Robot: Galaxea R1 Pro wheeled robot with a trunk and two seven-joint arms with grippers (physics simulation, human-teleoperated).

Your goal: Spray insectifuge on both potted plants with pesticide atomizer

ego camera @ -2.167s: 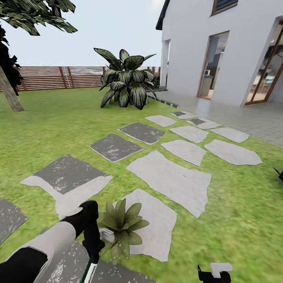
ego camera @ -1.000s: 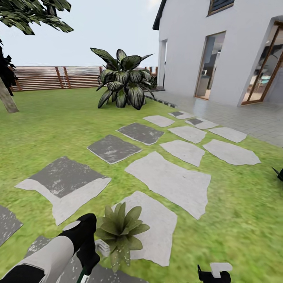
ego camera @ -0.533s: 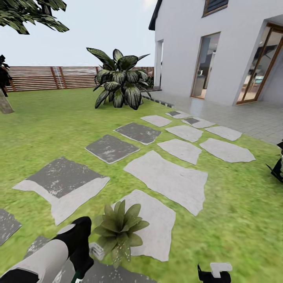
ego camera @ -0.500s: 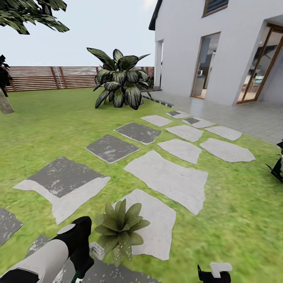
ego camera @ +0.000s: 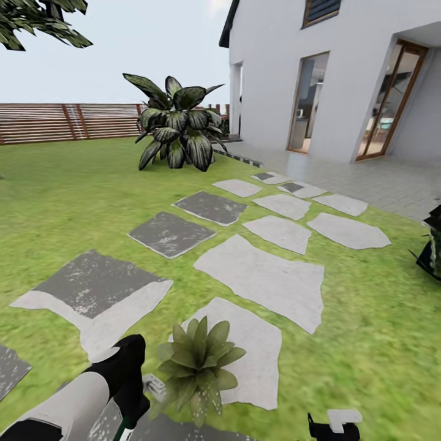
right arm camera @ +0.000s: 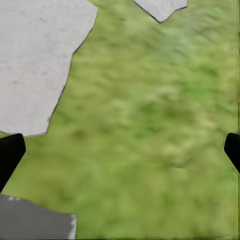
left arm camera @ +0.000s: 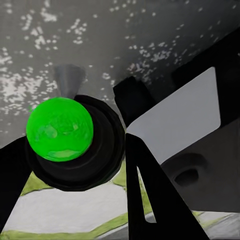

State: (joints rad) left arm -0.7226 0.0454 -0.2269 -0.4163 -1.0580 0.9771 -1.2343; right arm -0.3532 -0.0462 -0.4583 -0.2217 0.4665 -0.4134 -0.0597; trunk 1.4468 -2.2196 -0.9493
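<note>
The left claw [left arm camera: 75, 165] grips the green-capped black atomizer [left arm camera: 60, 129] beside a spiky green potted plant [ego camera: 197, 362].

A potted plant [ego camera: 199, 366] sits on a stepping stone [ego camera: 251, 349], bush [ego camera: 176, 130] far behind.

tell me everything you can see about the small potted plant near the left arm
The potted plant is a low rosette of pointed leaves, olive to mid green, fanning outward and upward from a centre. Its pot is hidden under the foliage. It stands at the near corner of a pale stepping stone, leaves overhanging the grass and a darker slab. The left gripper, black and holding a green-topped sprayer, sits just beside its leaves; whether they touch cannot be told.
</note>
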